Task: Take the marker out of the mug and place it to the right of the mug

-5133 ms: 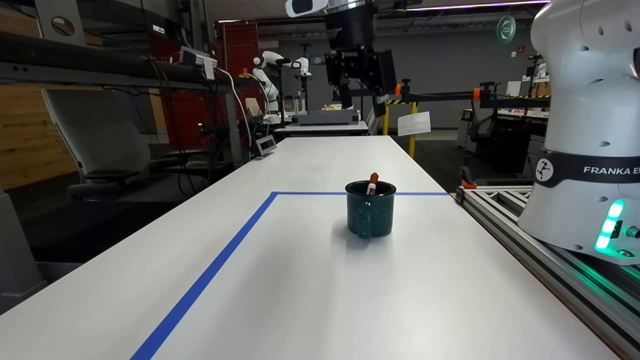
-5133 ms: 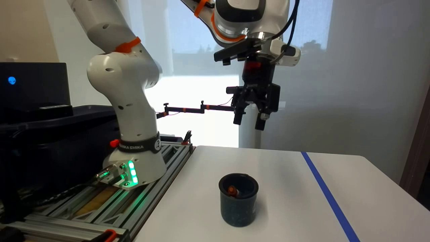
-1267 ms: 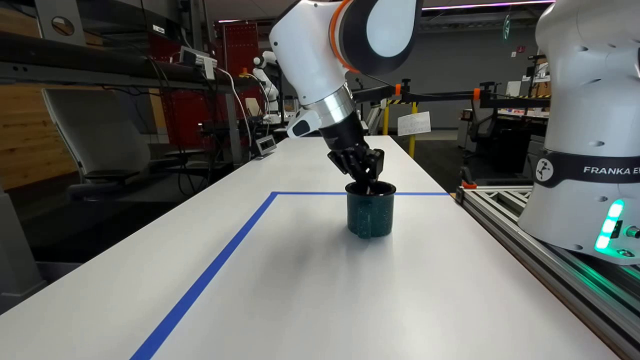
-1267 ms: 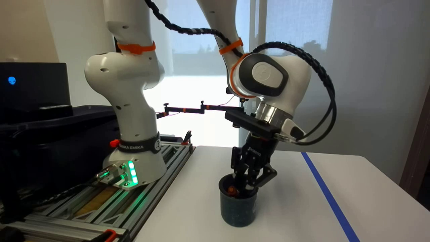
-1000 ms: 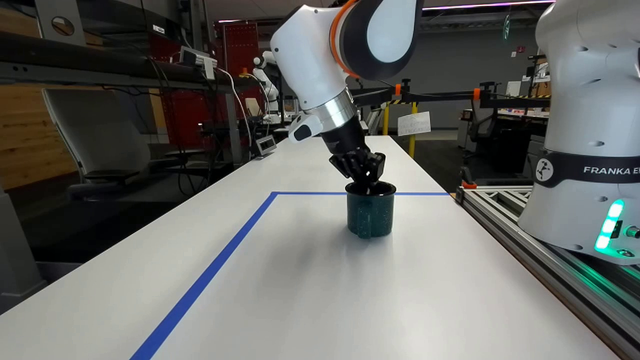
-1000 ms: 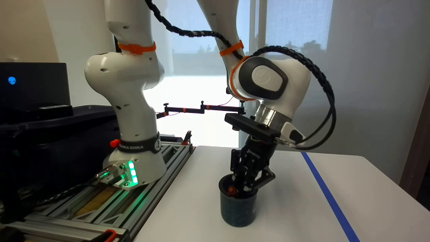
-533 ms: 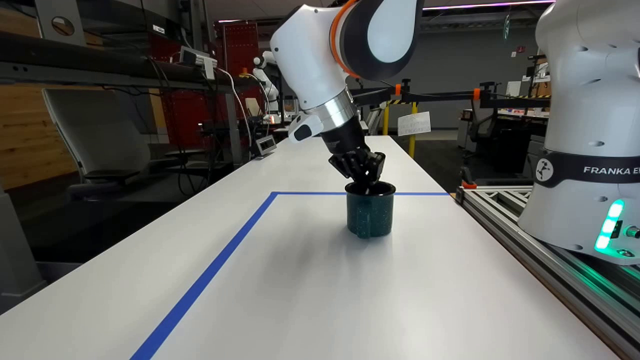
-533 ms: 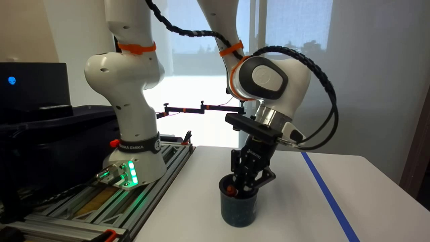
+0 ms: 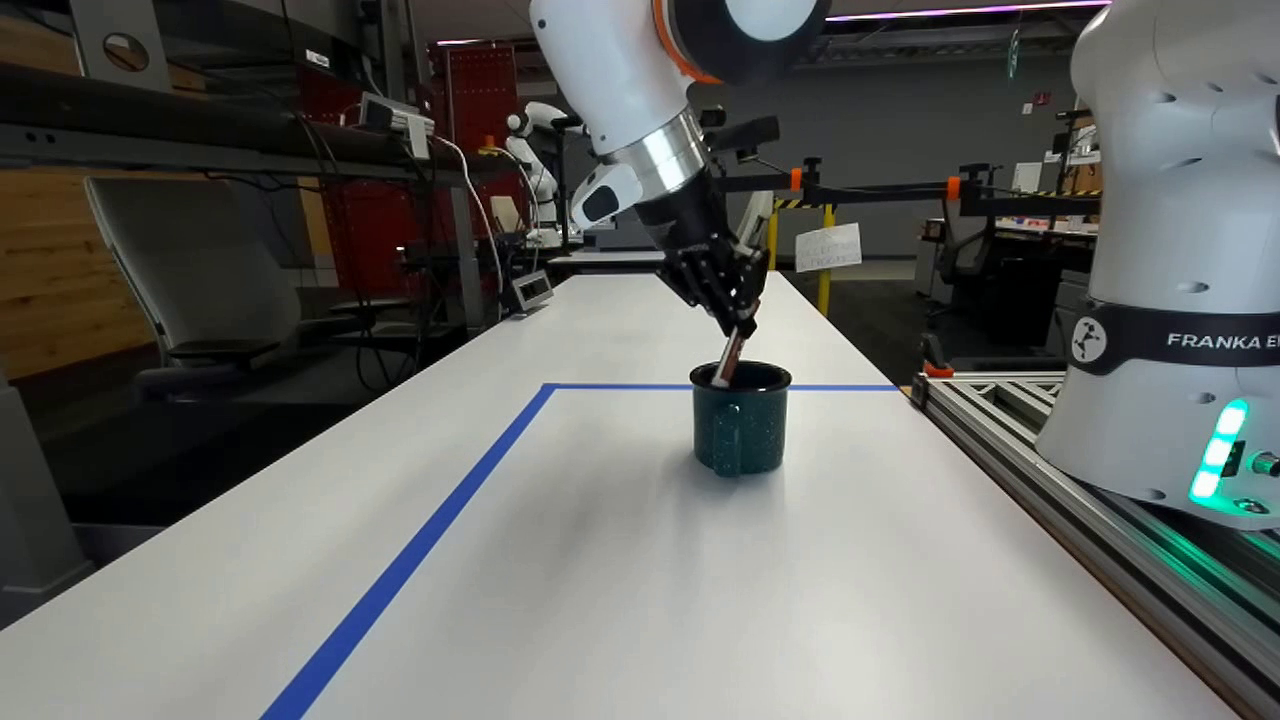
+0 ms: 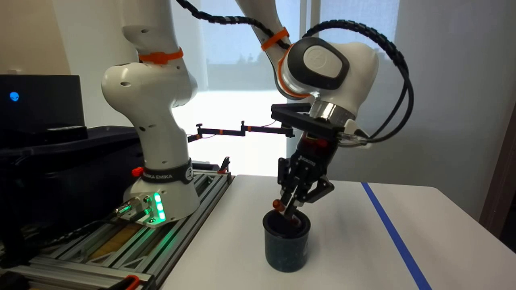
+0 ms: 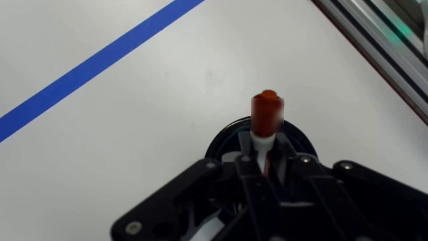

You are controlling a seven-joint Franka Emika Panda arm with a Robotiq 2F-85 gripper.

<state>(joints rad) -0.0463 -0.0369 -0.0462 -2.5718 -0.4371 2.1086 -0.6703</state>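
Gripper [image 11: 264, 143] grasps tilted marker [image 11: 266, 115] at mouth of mug [image 10: 286, 253]; handle [image 9: 728, 442] shows in exterior view only.

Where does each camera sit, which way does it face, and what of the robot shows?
An exterior view: above the tabletop, looking along it; arm base at picture right, fingers over the mug.
An exterior view: roughly opposite, facing a bright window; arm base at picture left, fingers lower centre.
Wrist view: above the fingers, looking down past them; they show, gripping the marker, mug beneath.
Both exterior views share the mug, marker, fingers and arm base.
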